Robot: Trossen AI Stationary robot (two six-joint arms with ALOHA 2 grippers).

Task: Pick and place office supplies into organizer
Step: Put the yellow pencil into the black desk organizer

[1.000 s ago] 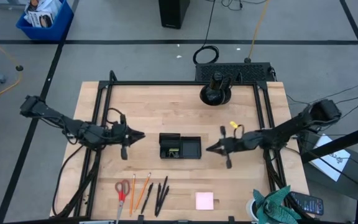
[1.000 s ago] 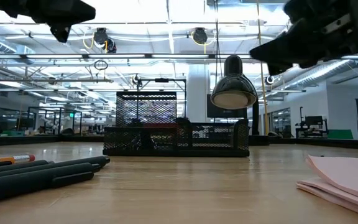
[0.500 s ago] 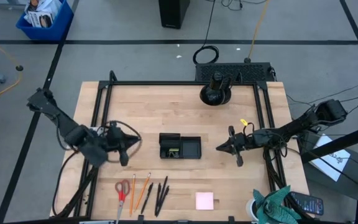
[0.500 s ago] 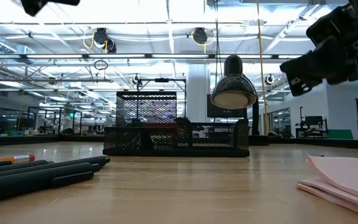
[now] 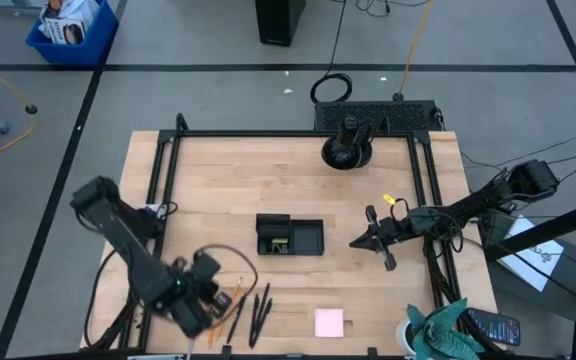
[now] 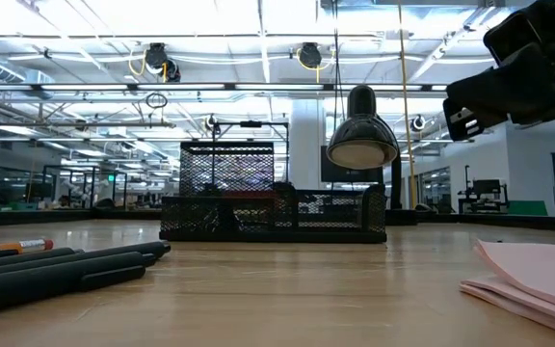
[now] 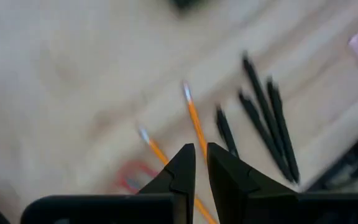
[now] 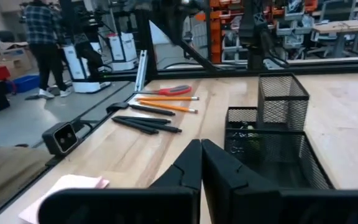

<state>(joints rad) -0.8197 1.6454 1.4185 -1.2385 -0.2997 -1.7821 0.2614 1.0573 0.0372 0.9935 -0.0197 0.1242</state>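
Swinging down from beside the black mesh organizer tray (image 5: pixel 290 236), the left gripper (image 7: pixel 201 163) is now hovering over the orange pencils (image 7: pixel 193 121).
Its fingers are standing slightly parted, gripping nothing; the right gripper (image 5: pixel 358 240) is waiting closed and empty.

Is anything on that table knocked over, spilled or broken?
Nothing stands out. The organizer stands upright mid-table, while the pencils, pens and scissors lie in a neat row and the pink pad lies flat.

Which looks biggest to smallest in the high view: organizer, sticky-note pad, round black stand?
1. Organizer, clearly the largest.
2. Round black stand, next.
3. Sticky-note pad, smallest, and clearly smaller than the stand.
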